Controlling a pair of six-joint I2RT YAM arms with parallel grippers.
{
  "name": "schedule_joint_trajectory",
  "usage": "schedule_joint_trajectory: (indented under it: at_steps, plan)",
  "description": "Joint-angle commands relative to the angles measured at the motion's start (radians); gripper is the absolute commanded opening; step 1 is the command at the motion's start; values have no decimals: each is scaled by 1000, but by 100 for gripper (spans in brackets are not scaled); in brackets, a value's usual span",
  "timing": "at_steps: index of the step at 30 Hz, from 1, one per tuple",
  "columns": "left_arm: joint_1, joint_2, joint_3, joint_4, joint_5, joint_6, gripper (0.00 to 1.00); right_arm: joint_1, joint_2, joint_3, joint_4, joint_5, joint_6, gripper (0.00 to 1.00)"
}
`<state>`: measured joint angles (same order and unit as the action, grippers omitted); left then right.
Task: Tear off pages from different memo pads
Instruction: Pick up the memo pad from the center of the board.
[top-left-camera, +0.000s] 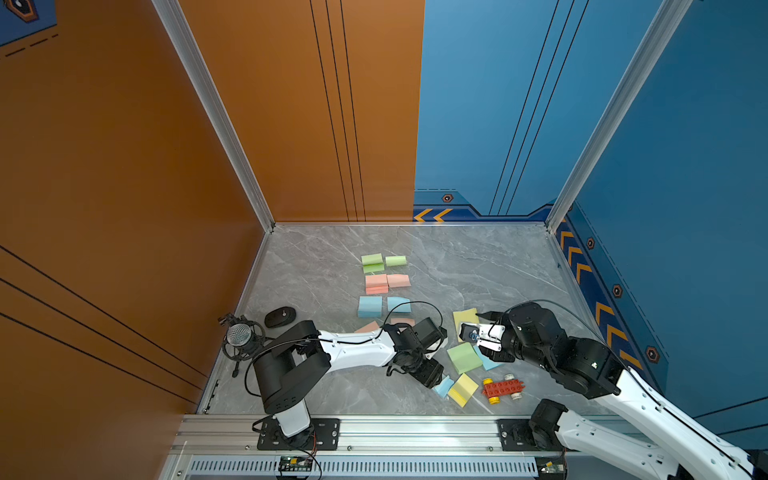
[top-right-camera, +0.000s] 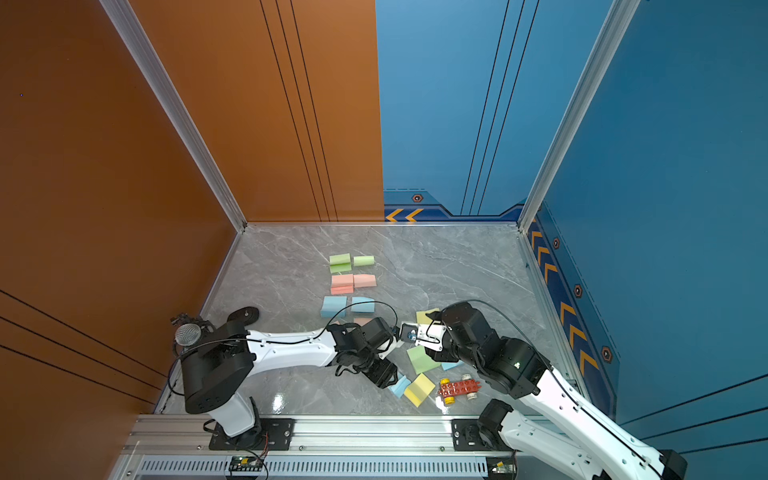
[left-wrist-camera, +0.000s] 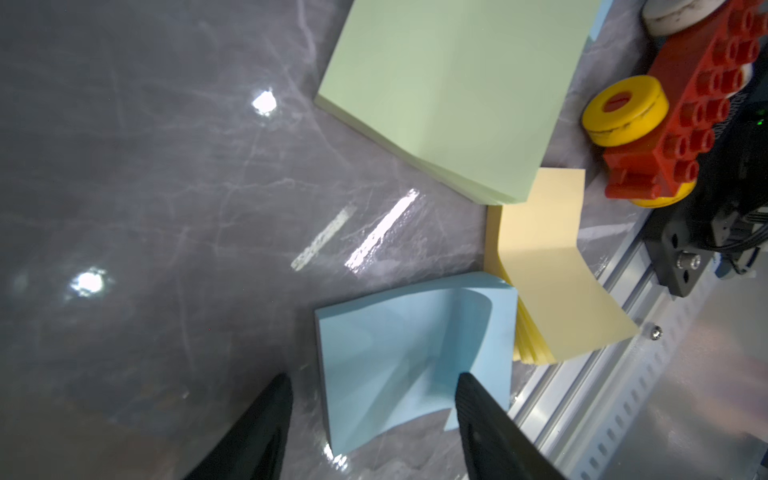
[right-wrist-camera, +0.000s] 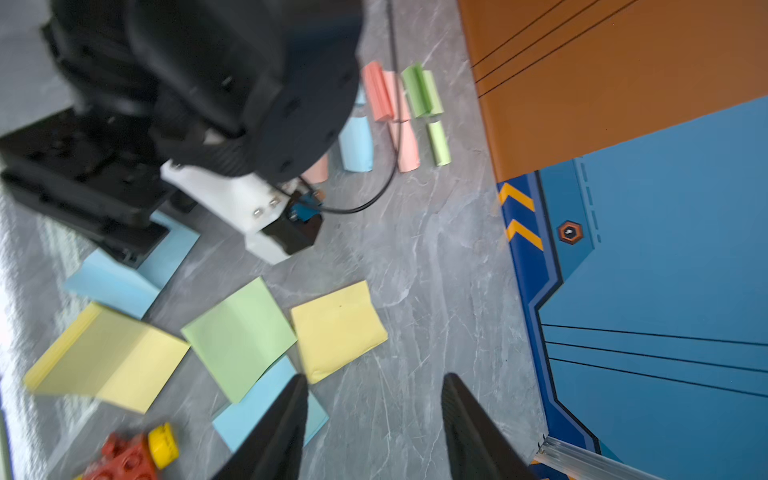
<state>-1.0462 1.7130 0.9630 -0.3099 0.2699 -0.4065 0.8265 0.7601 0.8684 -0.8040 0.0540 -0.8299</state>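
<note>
My left gripper (left-wrist-camera: 374, 386) is open and low over the table, one finger on each side of a blue memo pad (left-wrist-camera: 395, 340) whose top page curls up against one finger. Next to it lie a yellow pad (left-wrist-camera: 540, 266) with a lifted page and a green pad (left-wrist-camera: 449, 91). In both top views the left gripper (top-left-camera: 432, 376) sits by the blue pad (top-left-camera: 442, 386). My right gripper (right-wrist-camera: 374, 386) is open high over the table and holds nothing. A loose yellow page (right-wrist-camera: 338, 328) and a blue page (right-wrist-camera: 257, 407) lie below one finger.
Green (top-left-camera: 372, 262), pink (top-left-camera: 376, 282) and blue (top-left-camera: 370, 306) pads with curled pages beside them lie in rows at mid-table. A red toy brick car (top-left-camera: 500, 388) stands near the front rail (top-left-camera: 374, 428). A microphone (top-left-camera: 239, 334) stands at the left.
</note>
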Motion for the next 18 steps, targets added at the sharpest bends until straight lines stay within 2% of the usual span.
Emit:
schedule_joint_trajectory:
  at_steps: [1, 6, 13, 18]
  plan:
    - [9, 26, 18, -28, 19, 31, 66, 51, 18, -49, -156, -114, -145, 42]
    - [7, 36, 24, -28, 23, 33, 66, 206, 77, -168, -116, -26, -231, 35]
    - [7, 39, 27, -28, 24, 30, 66, 245, 162, -268, 99, -3, -253, 33]
    - [9, 31, 26, -28, 20, 28, 66, 273, 227, -314, 241, 18, -265, 27]
